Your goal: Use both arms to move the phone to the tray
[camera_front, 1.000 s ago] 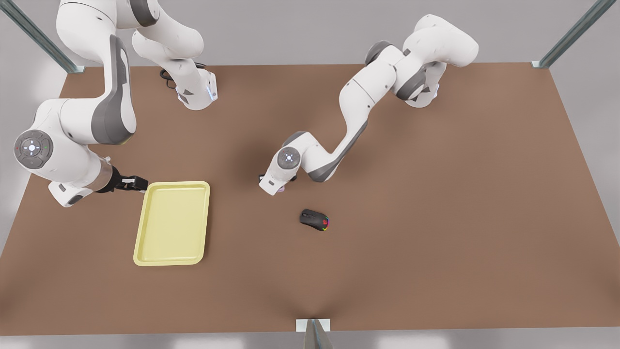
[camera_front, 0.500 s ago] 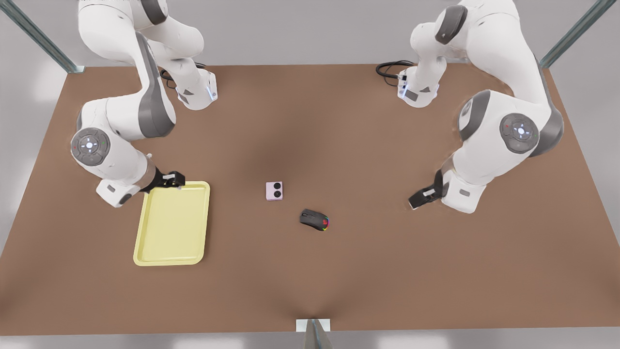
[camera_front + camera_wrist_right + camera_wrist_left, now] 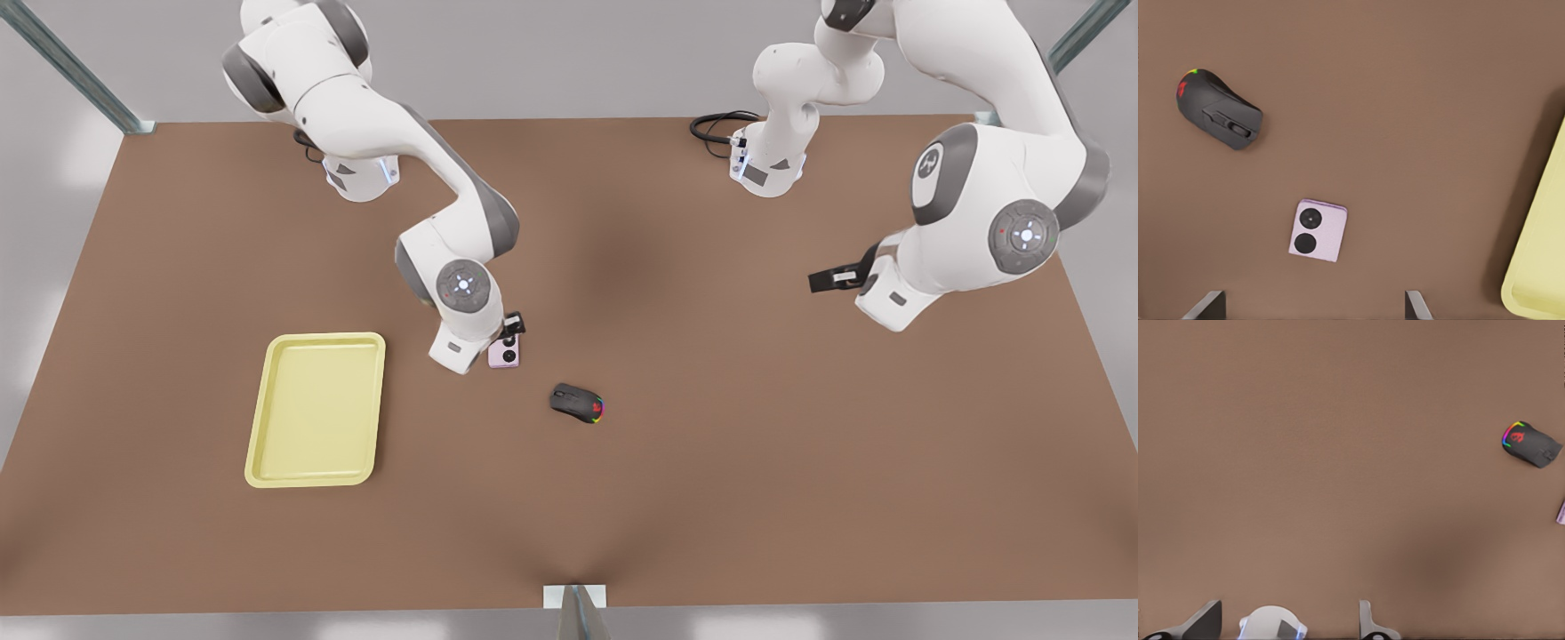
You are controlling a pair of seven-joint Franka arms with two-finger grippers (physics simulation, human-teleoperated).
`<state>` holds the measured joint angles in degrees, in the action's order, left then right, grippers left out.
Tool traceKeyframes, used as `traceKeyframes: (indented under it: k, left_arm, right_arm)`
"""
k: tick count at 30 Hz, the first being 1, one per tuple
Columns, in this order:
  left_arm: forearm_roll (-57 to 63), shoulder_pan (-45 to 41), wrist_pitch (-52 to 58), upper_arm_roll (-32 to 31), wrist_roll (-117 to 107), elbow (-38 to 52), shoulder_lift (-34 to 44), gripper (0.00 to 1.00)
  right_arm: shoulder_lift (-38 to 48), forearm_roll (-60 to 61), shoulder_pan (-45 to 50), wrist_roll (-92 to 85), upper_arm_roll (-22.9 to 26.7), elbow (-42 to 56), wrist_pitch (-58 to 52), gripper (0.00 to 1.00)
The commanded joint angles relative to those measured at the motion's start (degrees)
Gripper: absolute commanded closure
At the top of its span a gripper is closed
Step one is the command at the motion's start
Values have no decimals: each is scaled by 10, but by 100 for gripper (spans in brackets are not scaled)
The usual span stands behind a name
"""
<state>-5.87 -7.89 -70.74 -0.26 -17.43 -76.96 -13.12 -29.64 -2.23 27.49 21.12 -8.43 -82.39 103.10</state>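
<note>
Pale pink, nearly square phone point(image 3: 506, 355) with two black circles lies flat on the brown table point(image 3: 711, 462), directly under the right gripper point(image 3: 513, 327), whose spread fingers point(image 3: 1415, 307) hold nothing and hover above it. A black computer mouse point(image 3: 577, 403) with coloured lights sits nearby, and the flat pale yellow tray point(image 3: 316, 409) lies well apart. The left gripper point(image 3: 831, 279) waits far off, open and empty.

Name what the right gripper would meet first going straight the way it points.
Probably the phone: it lies on the table straight ahead of the open right gripper, roughly centred on it. Depth is hard to judge.
</note>
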Motion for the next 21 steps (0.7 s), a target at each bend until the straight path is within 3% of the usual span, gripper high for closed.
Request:
traceKeyframes:
  k: [1,5,7,21]
  left_arm:
    - [-10,0,17,0,164,0,-1,0]
    - [-16,1,17,0,165,1,-5,0]
    - [-18,2,17,1,166,2,-5,0]
    - [-18,3,16,2,173,3,-8,0]
  right_arm:
    - [-7,1,-1,182,-3,-5,33,0]
    - [-39,40,-9,202,-3,-12,80,0]
    - [-47,79,-30,97,-3,-49,126,0]
    - [-66,51,-9,21,-3,-140,200,0]
